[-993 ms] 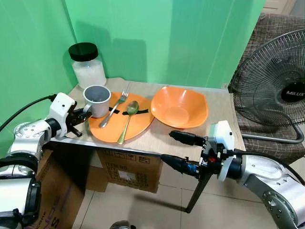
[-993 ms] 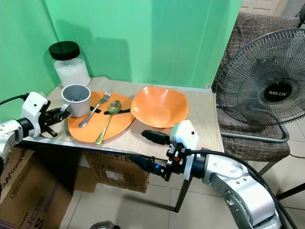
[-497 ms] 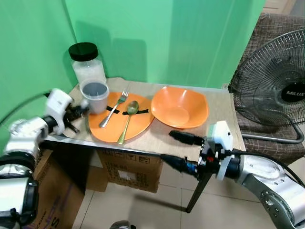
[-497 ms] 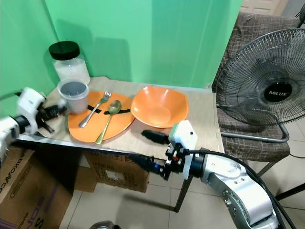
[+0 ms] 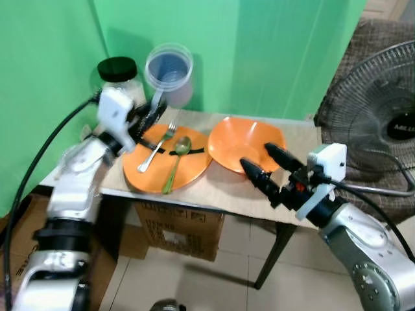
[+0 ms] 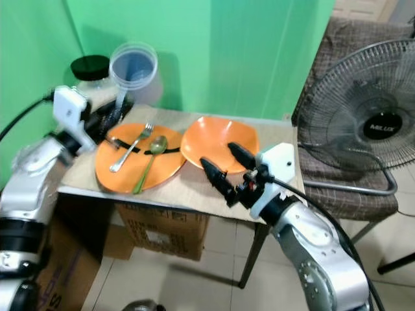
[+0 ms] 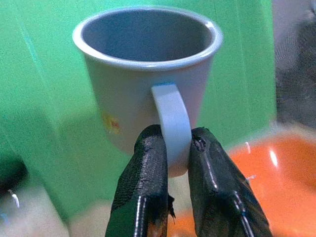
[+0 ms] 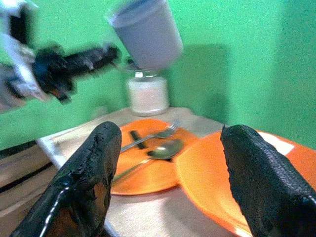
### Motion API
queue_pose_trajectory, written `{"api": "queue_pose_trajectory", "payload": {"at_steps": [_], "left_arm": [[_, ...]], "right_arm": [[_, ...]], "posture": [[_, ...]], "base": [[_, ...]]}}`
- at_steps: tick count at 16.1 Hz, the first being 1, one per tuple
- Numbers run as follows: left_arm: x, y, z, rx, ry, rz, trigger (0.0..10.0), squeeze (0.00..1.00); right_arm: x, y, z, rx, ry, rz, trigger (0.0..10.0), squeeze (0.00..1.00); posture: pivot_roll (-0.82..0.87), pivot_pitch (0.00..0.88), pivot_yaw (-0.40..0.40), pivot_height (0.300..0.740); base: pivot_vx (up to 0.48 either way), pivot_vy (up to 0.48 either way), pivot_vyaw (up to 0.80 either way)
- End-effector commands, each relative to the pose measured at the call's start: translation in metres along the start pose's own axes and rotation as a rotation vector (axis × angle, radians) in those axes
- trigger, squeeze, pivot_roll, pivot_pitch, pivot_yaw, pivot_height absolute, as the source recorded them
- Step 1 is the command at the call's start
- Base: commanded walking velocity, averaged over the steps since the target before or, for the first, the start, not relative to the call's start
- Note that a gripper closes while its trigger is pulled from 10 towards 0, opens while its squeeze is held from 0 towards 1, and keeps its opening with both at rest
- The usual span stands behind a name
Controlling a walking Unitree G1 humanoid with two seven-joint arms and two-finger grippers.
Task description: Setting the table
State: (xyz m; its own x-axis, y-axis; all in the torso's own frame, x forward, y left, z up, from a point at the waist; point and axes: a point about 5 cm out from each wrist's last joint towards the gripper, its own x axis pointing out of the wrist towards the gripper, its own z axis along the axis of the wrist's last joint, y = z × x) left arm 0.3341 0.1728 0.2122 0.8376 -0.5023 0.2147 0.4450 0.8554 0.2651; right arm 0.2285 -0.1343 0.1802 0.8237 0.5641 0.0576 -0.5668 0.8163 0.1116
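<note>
A grey mug (image 5: 170, 72) hangs high above the back left of the table, in front of the green wall. My left gripper (image 5: 154, 111) is shut on its handle (image 7: 170, 118), pinched between both fingers. Below it lies an orange plate (image 5: 192, 173) with a fork (image 5: 157, 146) and a spoon (image 5: 176, 159) lying on it. An orange bowl (image 5: 243, 137) sits to the plate's right. My right gripper (image 5: 262, 166) is open and holds nothing, hovering at the table's front edge just before the bowl; its fingers (image 8: 89, 182) stand wide apart.
A glass jar with a black lid (image 5: 117, 70) stands at the table's back left corner. Cardboard boxes (image 5: 178, 225) sit under the small table (image 5: 295, 139). A standing fan (image 5: 379, 123) and a brown chair are close on the right.
My left gripper has lifted the mug off the table, up and toward the wall. The right gripper has moved in to the bowl's front.
</note>
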Motion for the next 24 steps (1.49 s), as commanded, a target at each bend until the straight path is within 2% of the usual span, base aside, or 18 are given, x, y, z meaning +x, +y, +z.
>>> {"api": "queue_pose_trajectory", "payload": {"at_steps": [1,3,5,8,9,11,12,13,15,17,18,21,23,24], "left_arm": [[0.004,-0.009,0.013,0.012,-0.014,0.066,10.0,0.0],[0.0,-0.029,0.01,-0.015,-0.002,0.087,10.0,0.0],[-0.001,-0.045,0.013,-0.039,-0.019,0.091,10.0,0.0],[0.001,-0.062,0.023,-0.074,-0.049,0.126,10.0,0.0],[0.002,-0.062,0.023,-0.085,-0.053,0.146,10.0,0.0],[0.003,-0.058,0.024,-0.016,-0.072,0.221,10.0,0.0],[0.002,-0.059,0.019,-0.015,-0.002,0.212,10.0,0.0],[-0.002,-0.062,0.018,-0.048,0.01,0.115,10.0,0.0],[-0.011,-0.058,0.011,-0.045,0.04,0.142,10.0,0.0],[-0.021,-0.058,0.004,-0.034,0.071,0.16,10.0,0.0],[-0.026,-0.06,0.001,-0.021,0.094,0.16,10.0,0.0],[-0.033,-0.056,-0.002,-0.031,0.121,0.162,10.0,0.0],[-0.039,-0.056,-0.007,-0.046,0.165,0.161,10.0,0.0],[-0.045,-0.05,-0.011,-0.075,0.197,0.201,10.0,0.0]], "right_arm": [[-0.001,0.002,0.006,-0.018,-0.021,-0.052,10.0,0.0],[0.0,0.002,0.006,-0.009,-0.025,-0.113,10.0,0.0],[-0.002,-0.006,0.005,0.008,-0.033,-0.212,10.0,0.0],[-0.004,-0.017,0.009,0.007,-0.056,-0.317,10.0,0.0],[-0.004,-0.018,0.012,0.003,-0.073,-0.329,10.0,0.0],[-0.006,-0.02,0.015,-0.001,-0.094,-0.353,10.0,0.0],[-0.007,-0.021,0.014,0.001,-0.092,-0.363,10.0,0.0],[-0.007,-0.019,0.013,0.038,-0.1,-0.348,10.0,0.0],[-0.006,-0.02,0.009,0.089,-0.118,-0.396,10.0,0.0],[-0.004,-0.018,0.004,0.074,-0.087,-0.392,10.0,0.0],[-0.006,-0.023,0.0,0.07,-0.071,-0.439,10.0,0.0],[-0.012,-0.025,-0.008,0.022,-0.037,-0.441,10.0,0.0],[-0.013,-0.025,-0.013,-0.008,-0.014,-0.422,10.0,0.0],[-0.009,-0.028,-0.011,-0.012,-0.02,-0.449,10.0,0.0]], "posture": [[0.04,0.0,0.032,0.74],[0.03,0.0,0.037,0.74],[0.03,0.0,0.028,0.74],[0.03,0.0,0.023,0.74],[0.03,0.0,0.032,0.74],[0.03,0.0,0.037,0.74],[0.03,0.0,0.038,0.74],[0.03,0.0,0.038,0.74],[0.04,0.0,0.033,0.74],[0.03,0.0,0.038,0.74],[0.03,0.0,0.03,0.74],[0.03,0.0,0.04,0.74],[0.03,0.0,0.033,0.74],[0.03,0.0,0.024,0.74]], "base": [[0.0,0.0,0.0],[0.0,0.0,0.0],[0.0,0.0,-0.73],[0.0,0.0,-0.79],[0.0,0.0,-0.8],[0.0,0.0,-0.8],[0.0,0.0,-0.8],[0.0,0.0,-0.8],[0.0,0.0,-0.8],[0.0,0.0,-0.8],[0.0,0.0,-0.8],[0.0,0.0,-0.8],[0.0,0.0,-0.8],[0.0,0.0,-0.8]]}}
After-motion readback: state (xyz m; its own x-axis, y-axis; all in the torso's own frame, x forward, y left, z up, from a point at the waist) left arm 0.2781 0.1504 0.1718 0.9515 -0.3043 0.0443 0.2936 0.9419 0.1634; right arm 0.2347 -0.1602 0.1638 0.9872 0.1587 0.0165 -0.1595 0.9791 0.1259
